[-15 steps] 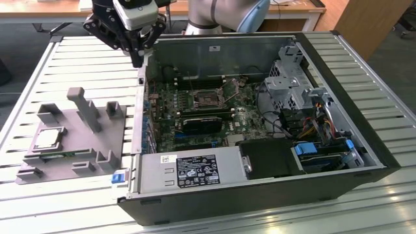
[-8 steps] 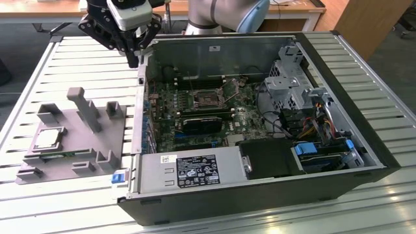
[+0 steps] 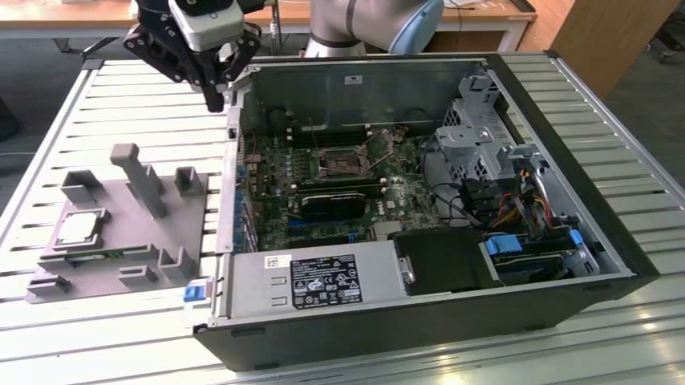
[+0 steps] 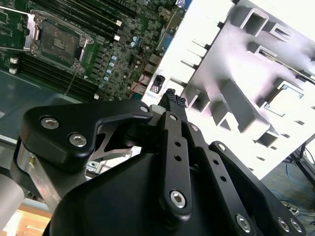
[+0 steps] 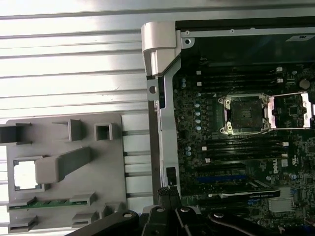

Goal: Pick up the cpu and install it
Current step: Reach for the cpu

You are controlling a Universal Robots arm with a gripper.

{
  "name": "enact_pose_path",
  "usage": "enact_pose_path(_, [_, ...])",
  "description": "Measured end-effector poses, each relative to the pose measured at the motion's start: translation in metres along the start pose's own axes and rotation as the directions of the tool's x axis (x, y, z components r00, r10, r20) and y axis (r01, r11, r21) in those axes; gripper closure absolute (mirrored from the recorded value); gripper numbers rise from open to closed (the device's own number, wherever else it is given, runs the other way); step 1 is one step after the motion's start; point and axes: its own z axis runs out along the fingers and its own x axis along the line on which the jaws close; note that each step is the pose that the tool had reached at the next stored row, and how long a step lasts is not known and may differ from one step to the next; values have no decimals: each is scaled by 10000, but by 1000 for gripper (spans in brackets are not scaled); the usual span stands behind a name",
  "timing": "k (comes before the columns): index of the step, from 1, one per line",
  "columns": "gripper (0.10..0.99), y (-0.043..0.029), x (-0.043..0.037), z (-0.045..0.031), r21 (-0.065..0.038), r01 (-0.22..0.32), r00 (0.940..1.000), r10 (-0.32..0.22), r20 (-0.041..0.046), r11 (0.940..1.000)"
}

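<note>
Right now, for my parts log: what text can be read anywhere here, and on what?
Power supply label: print too small to read.
Sticker on the back wall of the case: too small to read.
Motherboard markings: "DELL" readable.
cpu: no legible text.

Slatted metal table (image 3: pixel 64 120) carries two items: open computer case (image 3: pixel 321 281) at centre, grey fixture plate (image 3: pixel 188 228) just beside, at its 9 o'clock

In the first wrist view, a fixture post (image 5: pixel 64 164) overlaps one edge of the cpu (image 5: pixel 24 175), glare washes out its top, and the picture edge crops the tool (image 5: pixel 169 196).
</note>
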Motion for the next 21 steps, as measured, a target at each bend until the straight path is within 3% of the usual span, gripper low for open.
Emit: enact_pose_path(21, [980, -11, 152, 20, 0, 0, 10000, 0, 0, 10000])
